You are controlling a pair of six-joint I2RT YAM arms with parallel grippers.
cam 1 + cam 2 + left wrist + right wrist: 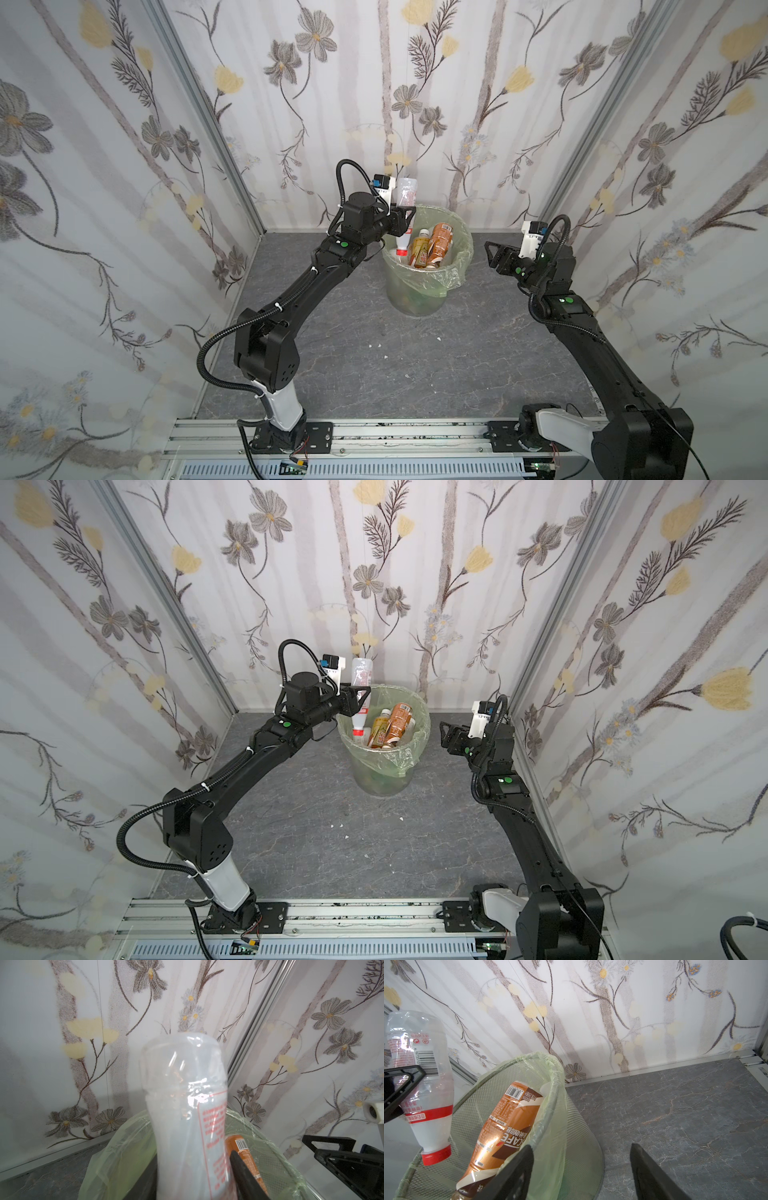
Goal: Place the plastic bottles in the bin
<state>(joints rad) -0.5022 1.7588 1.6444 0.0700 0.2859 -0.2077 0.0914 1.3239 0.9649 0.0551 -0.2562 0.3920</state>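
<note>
Mid-frame, the left end effector (402, 216) grips the red-capped bottle (405, 193) near-vertical, cap down just inside the left rim of the bin (415, 299); the right end effector (491, 254) hangs open and empty at its right.

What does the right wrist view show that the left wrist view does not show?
Only the right wrist view: the red cap of the clear bottle, pointing down, and that bottle's barcode. Only the left wrist view: the white camera mounted by the right gripper. Both: the clear bottle held in the left gripper, the brown bottle inside the bin, the flowered wall.
</note>
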